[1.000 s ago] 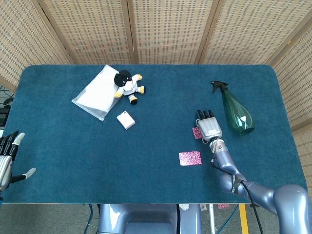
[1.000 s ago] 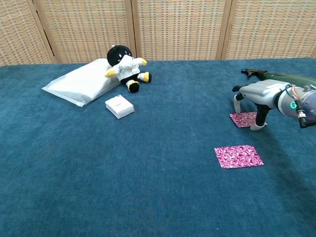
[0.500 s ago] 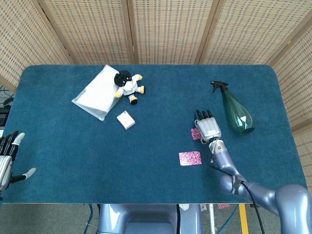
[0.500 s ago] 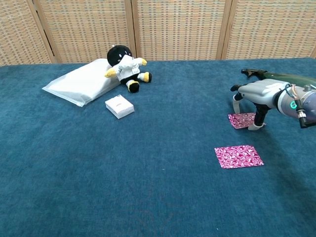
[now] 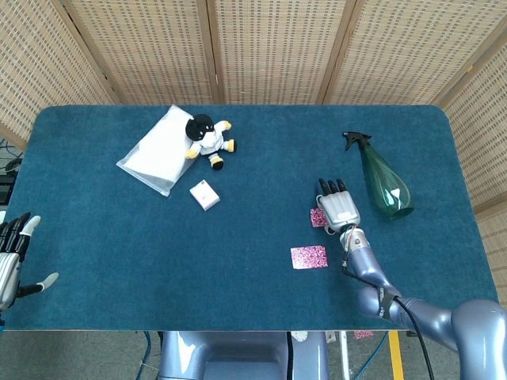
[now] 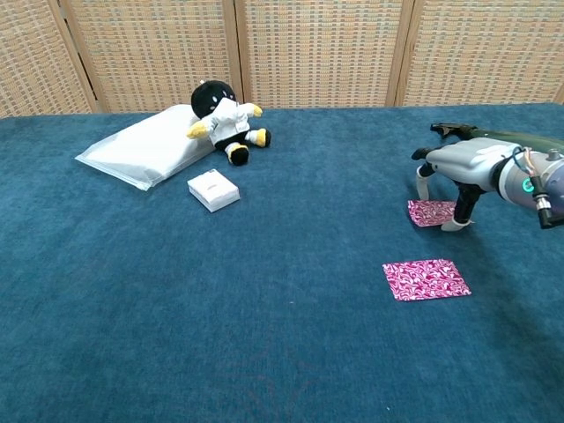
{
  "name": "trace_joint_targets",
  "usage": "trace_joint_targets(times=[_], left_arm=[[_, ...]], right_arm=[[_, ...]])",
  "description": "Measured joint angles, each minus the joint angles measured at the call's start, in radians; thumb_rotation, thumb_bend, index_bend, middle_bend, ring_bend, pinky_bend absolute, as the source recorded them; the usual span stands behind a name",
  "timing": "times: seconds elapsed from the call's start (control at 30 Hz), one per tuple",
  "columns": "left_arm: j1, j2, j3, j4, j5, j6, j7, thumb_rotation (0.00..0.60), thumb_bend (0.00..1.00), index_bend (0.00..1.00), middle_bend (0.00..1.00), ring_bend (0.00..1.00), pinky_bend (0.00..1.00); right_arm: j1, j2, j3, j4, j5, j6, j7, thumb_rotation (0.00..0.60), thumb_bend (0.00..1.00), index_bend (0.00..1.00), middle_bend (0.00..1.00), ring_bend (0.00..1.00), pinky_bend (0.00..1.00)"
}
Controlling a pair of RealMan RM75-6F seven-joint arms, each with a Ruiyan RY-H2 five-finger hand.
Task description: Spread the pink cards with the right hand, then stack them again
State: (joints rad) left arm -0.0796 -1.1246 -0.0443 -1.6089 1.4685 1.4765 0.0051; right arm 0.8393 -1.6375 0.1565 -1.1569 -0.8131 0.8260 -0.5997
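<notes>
Fingers of the right robot hand (image 5: 339,205) arch palm-down over one pink card (image 6: 431,212), fingertips (image 6: 421,192) planted on or just at its edges; most of that card is hidden under the palm in the head view, where only a sliver shows at the hand's left side, and whether the tips press it or merely touch the desk (image 5: 253,293) beside it cannot be told. The fingers are spread apart with nothing gripped. A second pink card (image 5: 309,256) lies flat and fully exposed nearer the robot, apart from the first. The left robot hand (image 5: 14,257) sits at the desk's near left edge, partly cut off by the frame, fingers apart and empty; the chest view does not show it. Just beyond the right hand lies a green spray bottle (image 5: 383,184), largely hidden behind the hand in the chest view. Well to the left are a plush doll (image 5: 207,139) lying against a white pouch (image 5: 154,153), and a small white box (image 5: 204,194).
</notes>
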Motion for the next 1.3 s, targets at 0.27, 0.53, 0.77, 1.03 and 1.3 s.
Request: trace_joint_targets(times=[0.27, 0.53, 0.77, 1.03, 1.3], left_arm=[[0.0, 0.001, 0.002, 0.002, 0.004, -0.001, -0.009, 0.6, 0.0, 0.0, 0.0, 0.0, 0.0], [0.001, 0.0, 0.001, 0.005, 0.007, 0.003, -0.017, 0.6, 0.0, 0.0, 0.0, 0.0, 0.0], [0.001, 0.001, 0.002, 0.005, 0.008, 0.001, -0.025, 0.6, 0.0, 0.0, 0.0, 0.0, 0.0], [-0.001, 0.006, 0.005, 0.005, 0.015, -0.002, -0.042, 0.6, 0.0, 0.0, 0.0, 0.0, 0.0], [-0.001, 0.01, 0.008, 0.006, 0.02, -0.004, -0.055, 0.6, 0.0, 0.0, 0.0, 0.0, 0.0]], right_arm=[[-0.008, 0.029, 0.0, -0.059, 0.019, 0.036, -0.03, 0.6, 0.36, 0.55, 0.0, 0.0, 0.02], [-0.026, 0.058, -0.014, -0.132, 0.034, 0.079, -0.055, 0.6, 0.36, 0.55, 0.0, 0.0, 0.02], [-0.051, 0.09, -0.027, -0.219, 0.039, 0.127, -0.07, 0.6, 0.36, 0.55, 0.0, 0.0, 0.02], [-0.09, 0.132, -0.055, -0.363, 0.015, 0.22, -0.097, 0.6, 0.36, 0.55, 0.0, 0.0, 0.02], [-0.133, 0.157, -0.103, -0.516, -0.039, 0.314, -0.148, 0.6, 0.36, 0.55, 0.01, 0.0, 0.03]])
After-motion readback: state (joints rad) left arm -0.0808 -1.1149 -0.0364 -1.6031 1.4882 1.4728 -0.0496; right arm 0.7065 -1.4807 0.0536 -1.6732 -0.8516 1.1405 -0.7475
